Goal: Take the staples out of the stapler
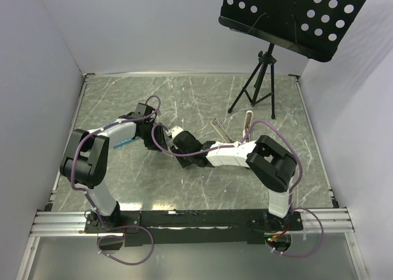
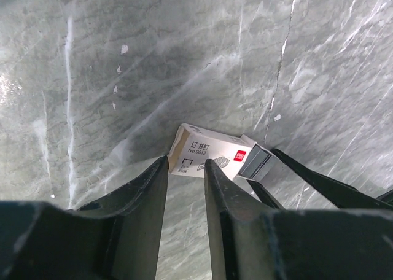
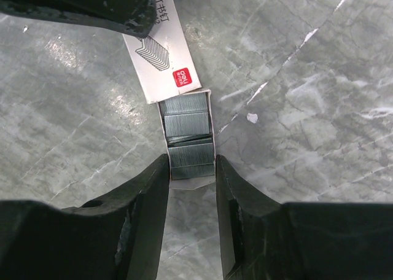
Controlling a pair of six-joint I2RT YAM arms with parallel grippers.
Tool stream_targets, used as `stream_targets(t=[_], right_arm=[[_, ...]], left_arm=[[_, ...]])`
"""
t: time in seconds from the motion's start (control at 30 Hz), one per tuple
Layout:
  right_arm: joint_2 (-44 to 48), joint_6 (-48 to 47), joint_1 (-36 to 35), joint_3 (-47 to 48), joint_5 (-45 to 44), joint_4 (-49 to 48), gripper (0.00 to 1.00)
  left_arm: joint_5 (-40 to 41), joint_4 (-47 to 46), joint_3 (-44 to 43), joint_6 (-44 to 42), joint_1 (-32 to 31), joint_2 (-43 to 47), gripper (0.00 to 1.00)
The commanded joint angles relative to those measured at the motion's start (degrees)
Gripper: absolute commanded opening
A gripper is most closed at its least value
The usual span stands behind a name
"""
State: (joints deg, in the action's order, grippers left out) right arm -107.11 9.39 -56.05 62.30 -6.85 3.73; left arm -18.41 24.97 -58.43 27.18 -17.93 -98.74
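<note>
While half hidden under left tool [image 2: 186, 169], staple box [image 2: 209, 152]

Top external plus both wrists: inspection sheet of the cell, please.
Surface: grey marbled table, scuffed.
Job's things: stapler lies open at back right, apart from both grippers; loose staples not made out.
Clutter: staple box at centre, its tray of grey strips slid out.
Grippers: left gripper hovers part open over the staple box; right gripper clamps the tray's end.
Cables: purple cables loop along both arms.
Surroundings: music stand at back right, white walls.
</note>
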Motion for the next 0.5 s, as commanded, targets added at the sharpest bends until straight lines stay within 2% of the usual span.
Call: stream_targets(t=[0.0, 0.3, 0.47], right_arm=[[-1.7, -2.9, 0.0, 0.5, 1.6, -0.7, 0.39], [-1.5, -4.8, -0.1, 0.1, 0.1, 0.6, 0.39], [-1.0, -5.9, -0.1, -0.1, 0.0, 0.1, 0.39]], left_arm=[[-0.8, 0.6, -2.1, -0.6, 0.1, -0.2, 0.36], [-2.3, 0.5, -2.2, -1.1, 0.1, -0.7, 0.29], [-2.7, 0.7, -1.9, -1.2, 0.1, -0.5, 0.29]])
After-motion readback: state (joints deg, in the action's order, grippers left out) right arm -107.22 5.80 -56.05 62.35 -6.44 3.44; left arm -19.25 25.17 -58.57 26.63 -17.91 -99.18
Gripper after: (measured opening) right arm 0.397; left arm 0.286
